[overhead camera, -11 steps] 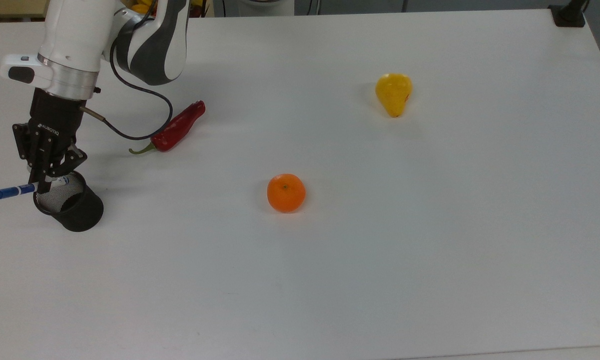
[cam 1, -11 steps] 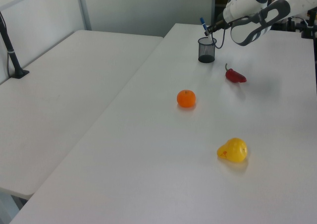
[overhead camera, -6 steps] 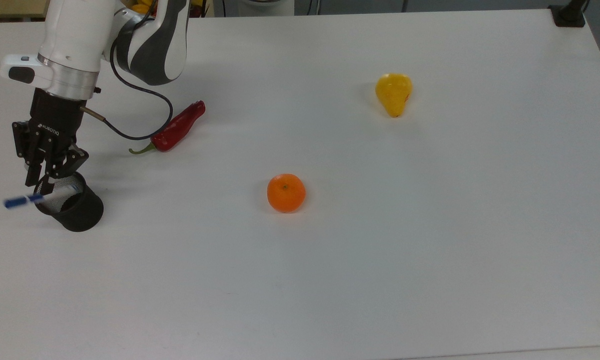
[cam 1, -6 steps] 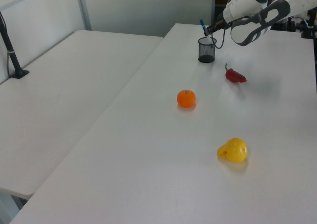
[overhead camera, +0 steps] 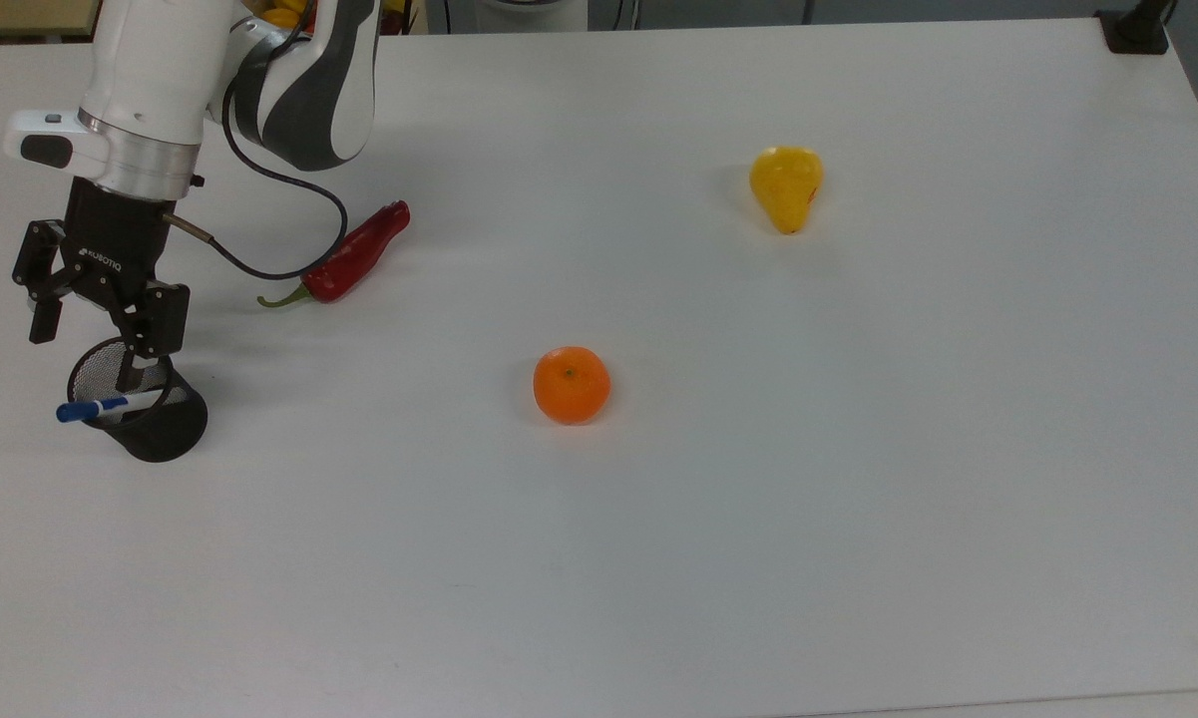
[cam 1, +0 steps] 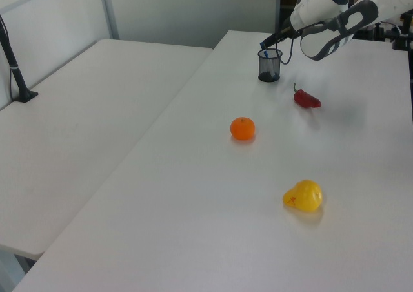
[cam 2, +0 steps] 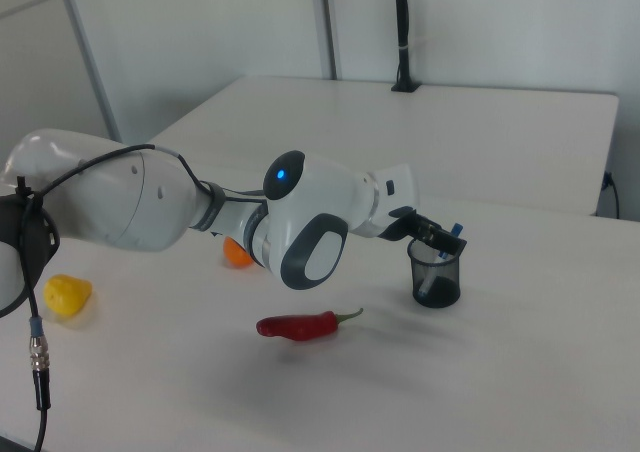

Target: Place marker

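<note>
Marker point(overhead camera: 110, 406) is released and sits in the black mesh cup point(overhead camera: 155, 424) at the top view's left edge of the tabletop point(overhead camera: 758, 499). It leans on the rim, blue cap poking out over the top view's left side, white barrel down inside. Gripper point(overhead camera: 95, 324) hangs just above the cup with jaws spread wide, holding nothing.

Step in hand, as I read it: clear out after the drop. Best done as a straight vertical lift. One finger point(overhead camera: 150, 324) sits right over the cup's rim, so any sideways move first could clip the cup or knock the leaning marker out. Cup looks light, easy to tip.

Versus 1.0 s ago: jaws were clamped on the marker, held steeply upright at the cup's mouth. At 0.5 s ago it was dropping, blurred. Now it's at rest in the cup and the jaws have opened fully.

Red pepper point(overhead camera: 354, 254), orange point(overhead camera: 571, 384) and yellow pear point(overhead camera: 786, 186) unmoved, well apart from the cup.
</note>
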